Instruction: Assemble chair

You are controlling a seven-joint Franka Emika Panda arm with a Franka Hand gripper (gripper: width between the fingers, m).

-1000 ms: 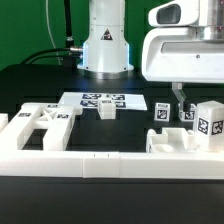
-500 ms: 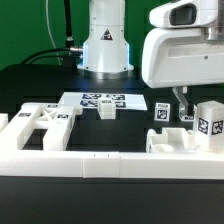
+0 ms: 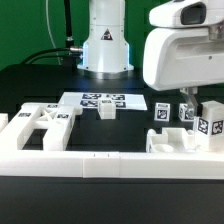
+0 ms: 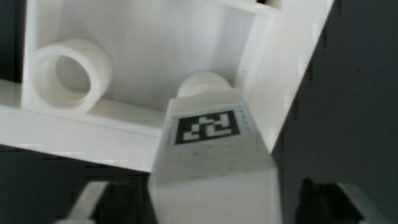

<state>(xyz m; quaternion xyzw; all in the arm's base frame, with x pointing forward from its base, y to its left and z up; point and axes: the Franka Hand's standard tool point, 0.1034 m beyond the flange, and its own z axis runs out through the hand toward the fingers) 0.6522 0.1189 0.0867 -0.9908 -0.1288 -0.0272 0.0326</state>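
The chair is in loose white tagged pieces on the black table. Three blocky pieces stand at the exterior view's right [image 3: 160, 112] [image 3: 187, 116] [image 3: 210, 123]. A flat cross-braced piece [image 3: 45, 120] lies at the left, and a small block [image 3: 107, 110] lies in the middle. My gripper [image 3: 186, 102] hangs over the rightmost block of the right group. In the wrist view a tagged leg [image 4: 214, 150] stands between the fingers [image 4: 98, 203], with a dark gap on each side. The gripper [image 4: 214, 208] is open around it. Behind it lies a white piece with a round ring [image 4: 71, 75].
The marker board [image 3: 100, 99] lies at the back middle, in front of the robot base [image 3: 105, 45]. A long white border rail [image 3: 100, 166] runs along the front. A low white piece [image 3: 172, 142] sits just behind the rail at the right.
The gripper has turned in place over the tagged blocks. Its fingers stand closer together than before.
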